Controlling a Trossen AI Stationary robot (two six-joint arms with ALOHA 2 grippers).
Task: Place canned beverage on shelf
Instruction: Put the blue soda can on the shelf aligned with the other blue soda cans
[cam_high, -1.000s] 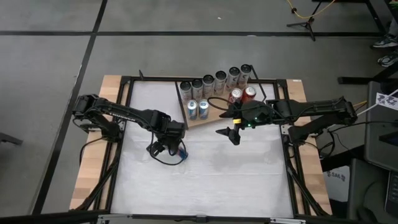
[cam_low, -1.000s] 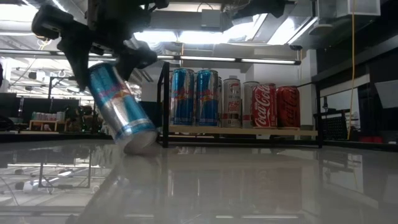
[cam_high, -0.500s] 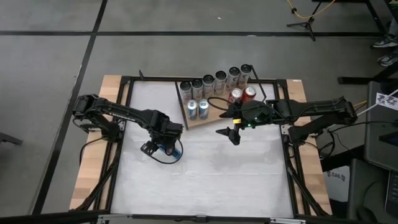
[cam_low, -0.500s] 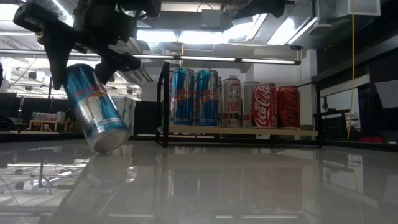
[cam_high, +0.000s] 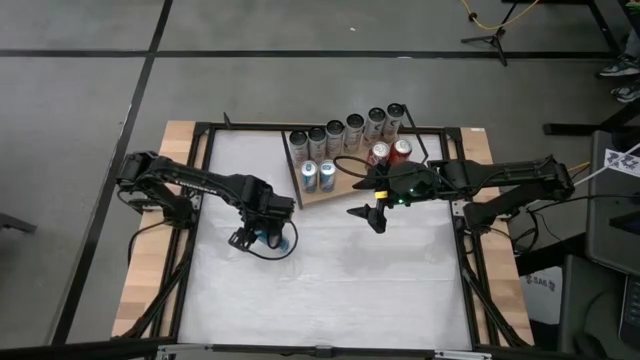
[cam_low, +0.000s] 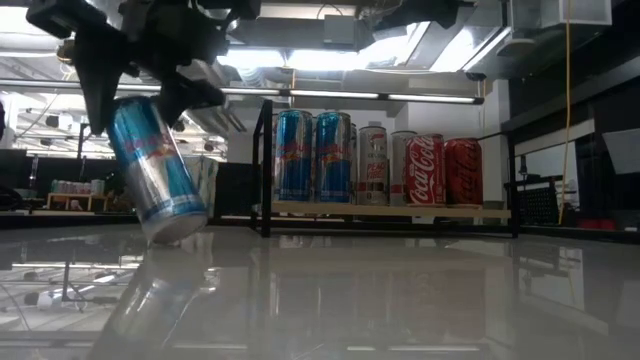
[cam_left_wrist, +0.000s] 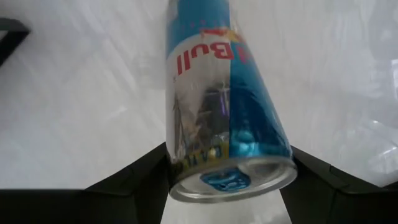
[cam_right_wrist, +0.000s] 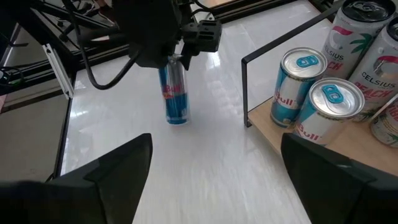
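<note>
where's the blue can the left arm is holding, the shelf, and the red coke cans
blue can (cam_low: 155, 170), low view, middle of its side
shelf (cam_low: 390, 209), low view, front edge of the wooden board
red coke cans (cam_low: 425, 170), low view, label of the left one

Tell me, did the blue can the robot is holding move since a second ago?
Yes. In the low view the blue can has shifted left, farther from the shelf, and hangs less tilted in the left gripper.

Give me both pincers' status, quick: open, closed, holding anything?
Left pincer: closed on the blue Red Bull can, tilted at the table.
Right pincer: open, empty, beside the shelf.
</note>
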